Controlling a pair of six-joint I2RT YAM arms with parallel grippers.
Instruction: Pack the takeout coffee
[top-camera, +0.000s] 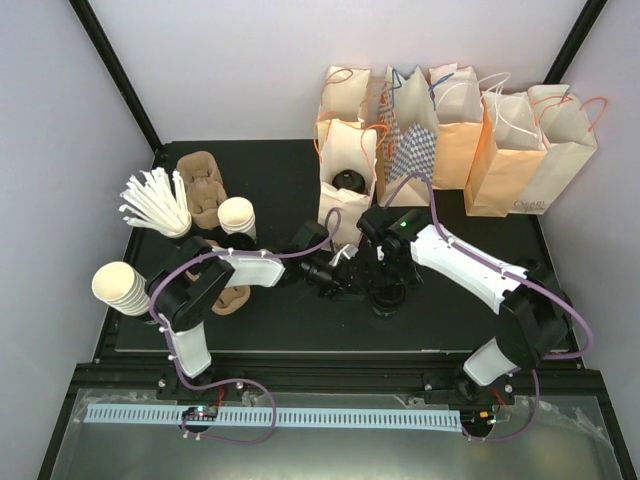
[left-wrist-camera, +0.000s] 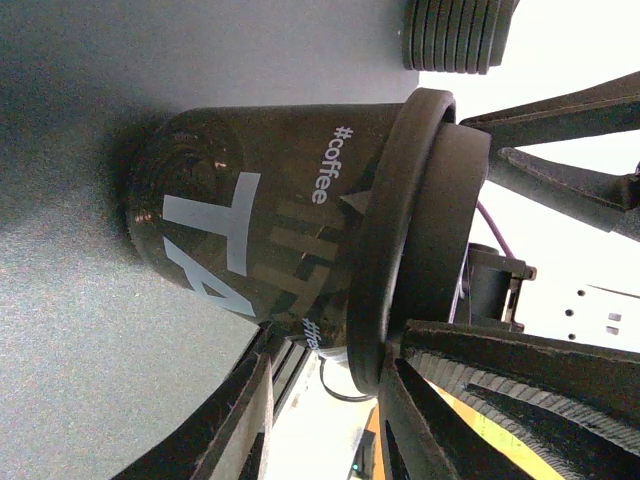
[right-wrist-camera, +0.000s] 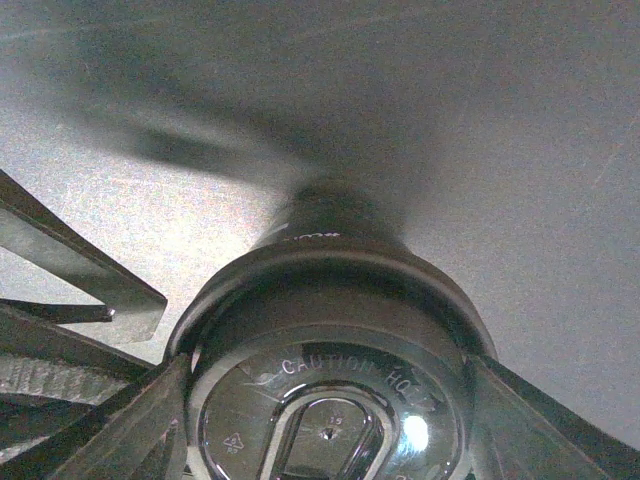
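Note:
The takeout coffee (top-camera: 388, 297) is at the middle of the black mat, a cup with "#coffee" lettering (left-wrist-camera: 270, 230) and a black lid (right-wrist-camera: 330, 300). My right gripper (top-camera: 386, 285) comes down over it. Its fingers (right-wrist-camera: 150, 410) press the lid's rim on both sides, so it is shut on the cup. My left gripper (top-camera: 350, 275) reaches in from the left. Its fingers (left-wrist-camera: 235, 420) are partly shut, with the lid's rim between them. Whether the cup's base rests on the mat I cannot tell.
Several paper bags (top-camera: 520, 150) stand along the back. The nearest one (top-camera: 345, 215) holds another lidded cup (top-camera: 348, 181). Brown cup carriers (top-camera: 205, 185), white straws (top-camera: 155, 205) and stacks of cream cups (top-camera: 237, 215) crowd the left side.

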